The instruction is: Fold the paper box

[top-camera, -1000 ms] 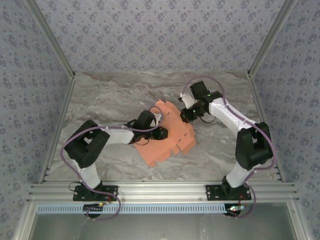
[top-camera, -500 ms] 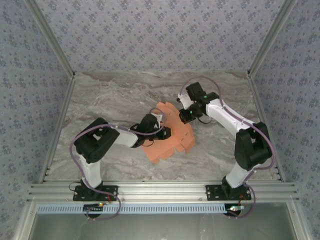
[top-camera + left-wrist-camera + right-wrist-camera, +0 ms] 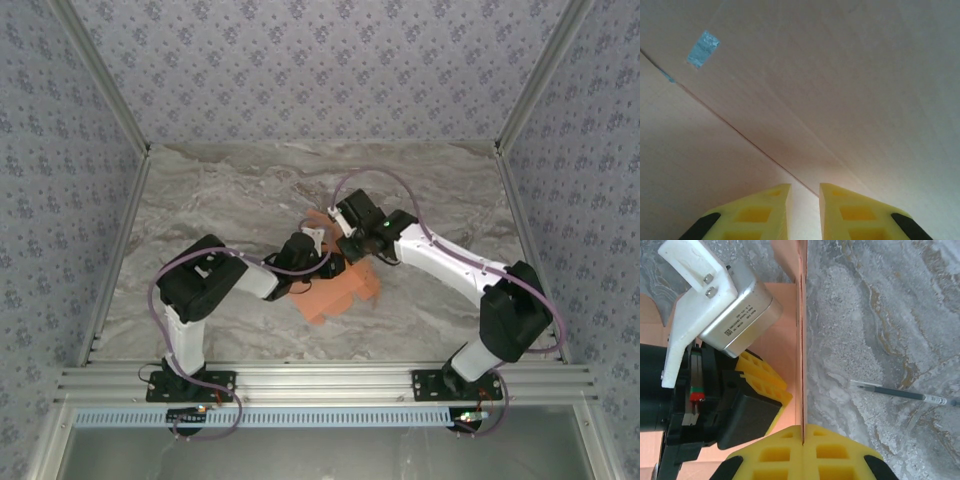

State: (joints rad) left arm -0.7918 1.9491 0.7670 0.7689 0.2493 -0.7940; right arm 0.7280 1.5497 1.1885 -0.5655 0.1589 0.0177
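The paper box (image 3: 346, 290) is a salmon-orange card sheet, partly folded up, lying mid-table between both arms. My right gripper (image 3: 352, 252) is shut on one panel of it. In the right wrist view that panel (image 3: 801, 340) stands edge-on and runs straight into the seam of my right gripper (image 3: 803, 426). My left gripper (image 3: 328, 262) sits against the card just left of that panel, its yellow fingers (image 3: 762, 375) close beside it. In the left wrist view the card (image 3: 840, 90) is very close, and my left gripper (image 3: 805, 186) stands slightly open with nothing between its tips.
A dark pen (image 3: 900, 392) lies on the marble table (image 3: 220, 200) to the right of the upright panel. A small blue patch (image 3: 703, 48) marks the card near a crease. Patterned walls (image 3: 320, 70) enclose the table on three sides.
My right gripper has swung left toward the left gripper with the card's panel in it, raising that panel, so the sheet looks narrower from above. The left gripper closed a little and barely moved.
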